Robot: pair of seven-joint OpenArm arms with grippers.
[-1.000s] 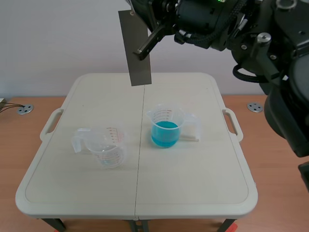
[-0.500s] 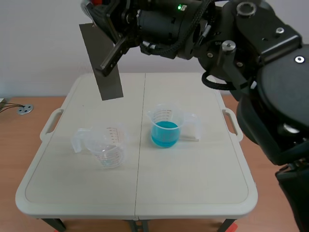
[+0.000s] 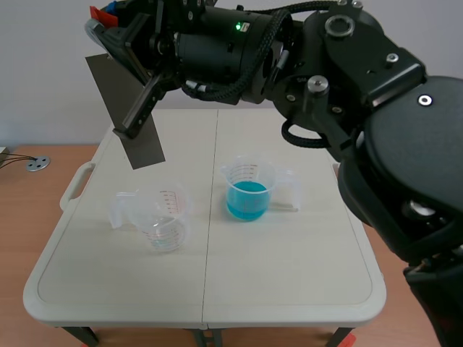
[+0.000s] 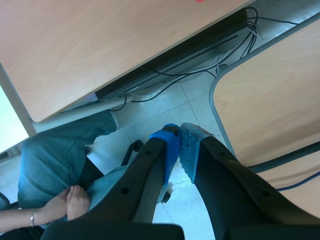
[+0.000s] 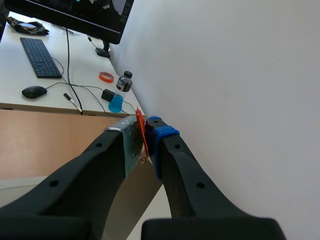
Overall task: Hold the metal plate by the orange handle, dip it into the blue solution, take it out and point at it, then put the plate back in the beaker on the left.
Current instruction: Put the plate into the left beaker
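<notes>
Down on the counter (image 3: 289, 275), mid-way across, two clear beakers stand apart. The empty beaker (image 3: 160, 219) sits on the left, its handle turned outward, and the beaker of blue solution (image 3: 248, 189) sits right of the centre seam, about half full.

Up above and beyond the empty beaker, the metal plate (image 3: 124, 112) hangs in the air, dull grey and tilted. Its lower end is over the counter's far left part, clear of both beakers. At its top is the orange handle (image 3: 100, 12), and that is where the right gripper (image 3: 116, 16) has it. The big black arm comes in from the right and stretches across the top, well past the middle.

From the right wrist, the fingers (image 5: 159, 135) are narrow, pinching the thin orange handle (image 5: 140, 131) between the pads. Beyond them a white wall fills the view, and far off sits a desk with a keyboard (image 5: 37, 57) and a mouse (image 5: 34, 92).

Over on the left gripper (image 4: 180, 145), the fingers are pressed together with nothing between them. They aim down at a tiled floor (image 4: 170, 102), where a person's hands (image 4: 70, 200) rest in a lap.
</notes>
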